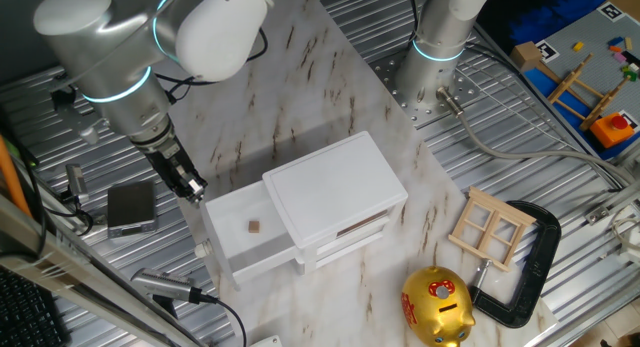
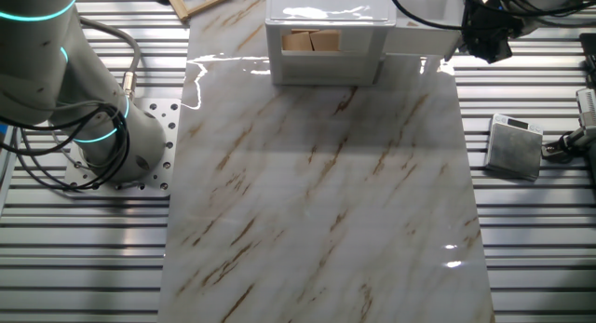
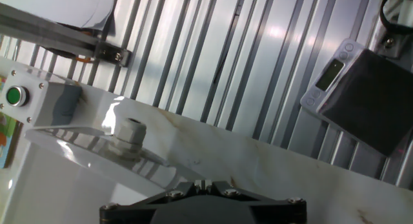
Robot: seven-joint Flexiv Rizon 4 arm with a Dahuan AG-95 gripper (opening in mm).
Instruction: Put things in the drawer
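Glossy marbled tabletop (image 2: 317,202); smooth white drawer (image 1: 245,242); shiny gold piggy bank (image 1: 438,305)

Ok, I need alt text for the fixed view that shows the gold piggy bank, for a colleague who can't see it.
A small white cabinet stands on a marble-patterned table with its shallow white top drawer pulled open and a tiny brown cube-like block inside. The arm's black two-finger gripper is at the drawer's far corner. A gold piggy bank, wooden window frame and black clamp lie nearby.

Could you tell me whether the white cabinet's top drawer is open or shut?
Open. The plain white top drawer is pulled out of the boxy white cabinet, exposing a tiny brown block inside.
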